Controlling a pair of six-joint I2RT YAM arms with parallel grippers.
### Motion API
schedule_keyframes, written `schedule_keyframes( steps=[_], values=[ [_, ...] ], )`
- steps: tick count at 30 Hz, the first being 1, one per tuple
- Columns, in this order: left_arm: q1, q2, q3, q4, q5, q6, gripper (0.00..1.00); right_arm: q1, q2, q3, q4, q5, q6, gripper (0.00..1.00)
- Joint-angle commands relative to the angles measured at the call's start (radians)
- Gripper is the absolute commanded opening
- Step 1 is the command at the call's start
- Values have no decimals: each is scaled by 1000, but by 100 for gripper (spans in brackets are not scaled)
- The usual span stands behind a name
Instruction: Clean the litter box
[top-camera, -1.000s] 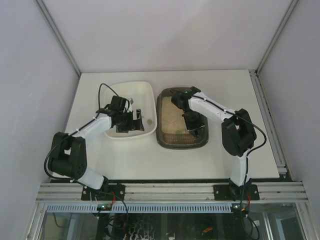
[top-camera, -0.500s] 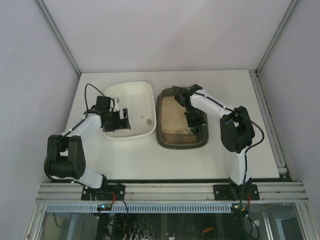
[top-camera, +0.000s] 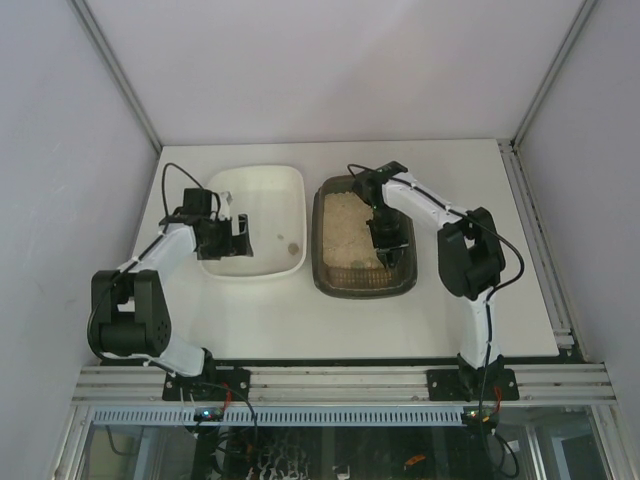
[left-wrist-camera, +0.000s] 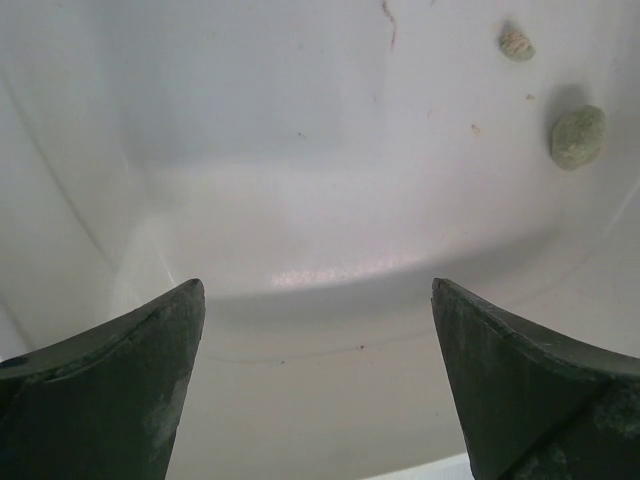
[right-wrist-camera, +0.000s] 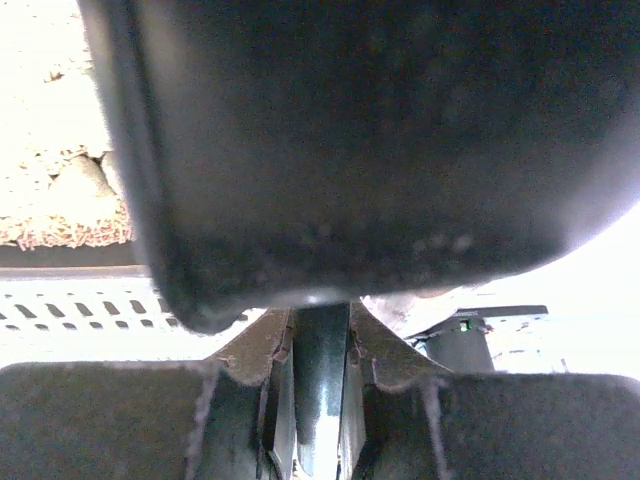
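Observation:
The litter box (top-camera: 322, 272) is a dark tray with beige litter (top-camera: 345, 225), right of centre. My right gripper (top-camera: 385, 233) hangs over its right half, shut on the handle (right-wrist-camera: 320, 372) of the black scoop (top-camera: 396, 258). In the right wrist view the scoop's body (right-wrist-camera: 350, 150) fills the top, with litter (right-wrist-camera: 50, 150) at the left. My left gripper (top-camera: 235, 235) is open and empty, low inside the white tray (top-camera: 290, 176). The left wrist view shows its fingers (left-wrist-camera: 120, 370) spread over the tray floor (left-wrist-camera: 300, 200), with two grey clumps (left-wrist-camera: 577, 136) at upper right.
Two clumps lie in the white tray near its right wall. The two trays stand side by side, almost touching. A metal frame rail (top-camera: 540, 230) runs along the table's right edge, and walls close in the back and sides.
My left gripper has moved left inside the white tray, away from the litter box. My right gripper stays over the litter box with the scoop, its wrist turned slightly.

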Motion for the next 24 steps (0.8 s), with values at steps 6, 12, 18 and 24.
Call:
schedule_keyframes(
  steps=[6,12,18,24],
  values=[
    [4,-57,219,-93,75,-14,99,-24,7,19,82,-234,-59,0],
    [-40,-99,274,-111,67,-44,99,-51,15,14,114,-310,-69,0],
    [-166,-98,309,-130,-64,-31,99,-102,6,-47,220,-484,-69,0],
    [-223,-52,348,-159,-66,-71,99,-133,-6,-118,301,-625,-66,0]
  ],
)
